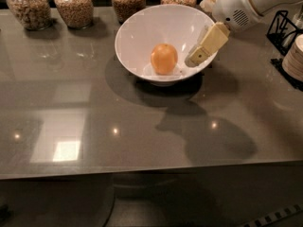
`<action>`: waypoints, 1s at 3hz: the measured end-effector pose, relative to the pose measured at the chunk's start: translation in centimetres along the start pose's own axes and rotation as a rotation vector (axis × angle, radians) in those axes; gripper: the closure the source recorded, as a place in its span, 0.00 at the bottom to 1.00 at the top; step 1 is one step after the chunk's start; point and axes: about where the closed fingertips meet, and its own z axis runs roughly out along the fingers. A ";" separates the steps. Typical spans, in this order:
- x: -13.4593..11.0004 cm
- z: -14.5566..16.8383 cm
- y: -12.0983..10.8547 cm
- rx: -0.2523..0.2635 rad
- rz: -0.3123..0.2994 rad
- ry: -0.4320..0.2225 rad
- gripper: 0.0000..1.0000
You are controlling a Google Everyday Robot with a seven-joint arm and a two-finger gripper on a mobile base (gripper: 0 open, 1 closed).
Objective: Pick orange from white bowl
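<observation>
The orange point(164, 58) is seen in the bowl point(142, 27). The gripper point(194, 59) is held beside it, open and empty. Jars point(73, 6) are lined along the far edge.

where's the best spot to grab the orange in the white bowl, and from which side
Grip the orange across its widest middle, coming down from above. It is a smooth ball alone at the bottom of the white bowl, whose tall flaring walls block a sideways approach. The gripper is at the rim on the view's right, so it likely must centre over the fruit first.
</observation>
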 end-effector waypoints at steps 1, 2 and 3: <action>0.9 3.8 -2.2 0.010 -0.004 -0.015 0.00; 1.4 7.3 -3.5 -0.005 0.001 -0.032 0.11; 2.0 9.9 -3.9 -0.032 0.014 -0.038 0.24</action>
